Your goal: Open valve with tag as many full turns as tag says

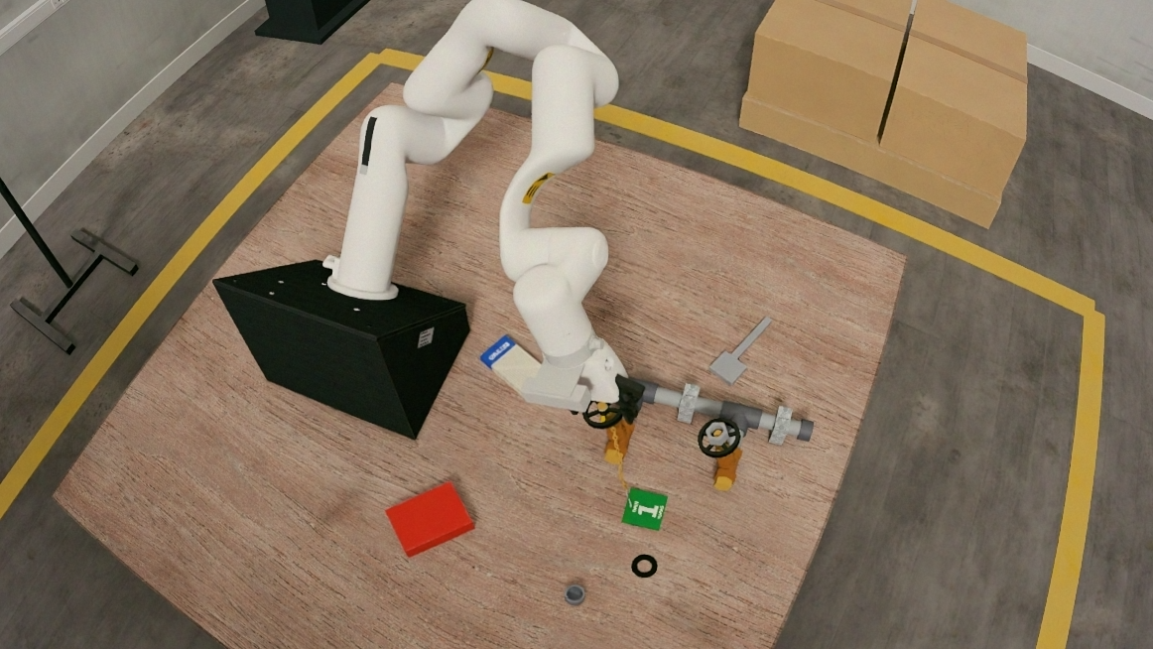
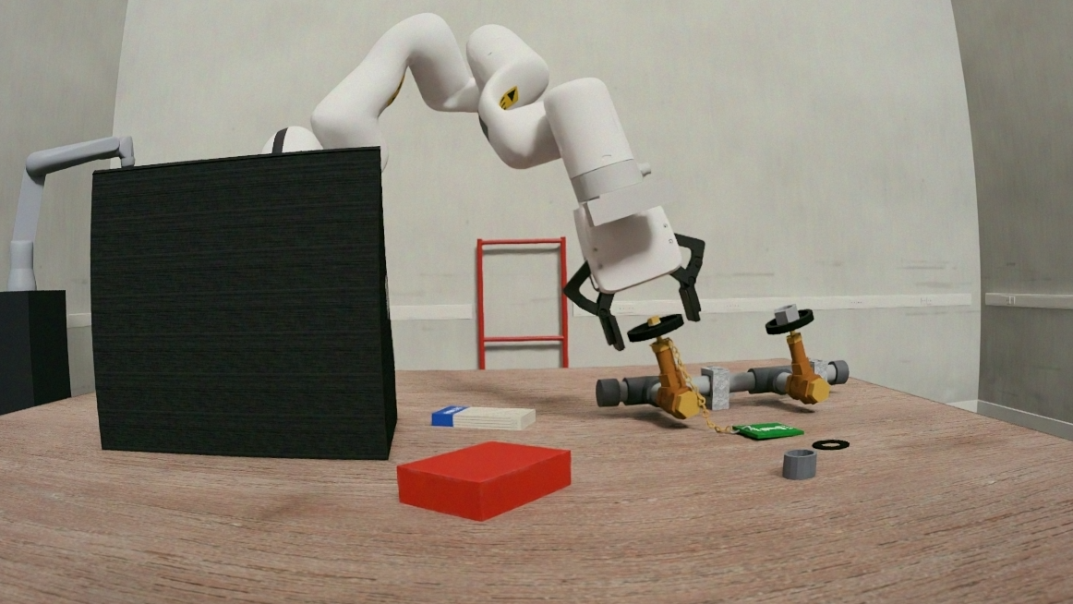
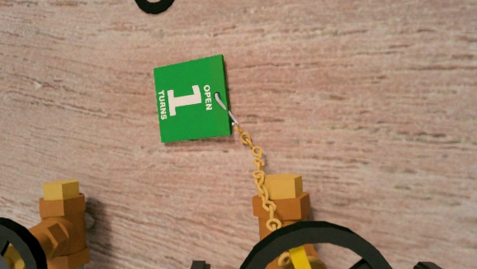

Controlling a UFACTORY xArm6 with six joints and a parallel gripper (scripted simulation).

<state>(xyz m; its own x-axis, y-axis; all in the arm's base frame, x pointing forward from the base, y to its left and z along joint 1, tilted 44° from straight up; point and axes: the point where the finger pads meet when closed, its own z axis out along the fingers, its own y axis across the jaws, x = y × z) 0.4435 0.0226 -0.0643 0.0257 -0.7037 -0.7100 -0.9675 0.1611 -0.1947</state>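
Observation:
A grey pipe [image 1: 709, 409] on the wooden board carries two brass valves with black handwheels. The left valve [image 2: 664, 359] has a gold chain [image 3: 257, 165] running to a green tag [image 3: 191, 98] that reads "OPEN 1 TURNS"; the tag also shows in the overhead view [image 1: 644, 508]. My gripper [image 2: 651, 319] is open, with its fingers on either side of this valve's handwheel [image 2: 655, 329] and apart from the rim. The handwheel's rim fills the bottom of the wrist view [image 3: 315, 243]. The right valve [image 2: 795, 352] has no tag and stands clear of the gripper.
A red block [image 1: 429, 518], a blue and white box [image 2: 482, 416], a black ring [image 1: 643, 566], a small grey cylinder [image 1: 574, 593] and a grey flat piece [image 1: 738, 352] lie on the board. The black arm base [image 1: 342, 342] stands at the left. Cardboard boxes [image 1: 887, 96] sit off the board.

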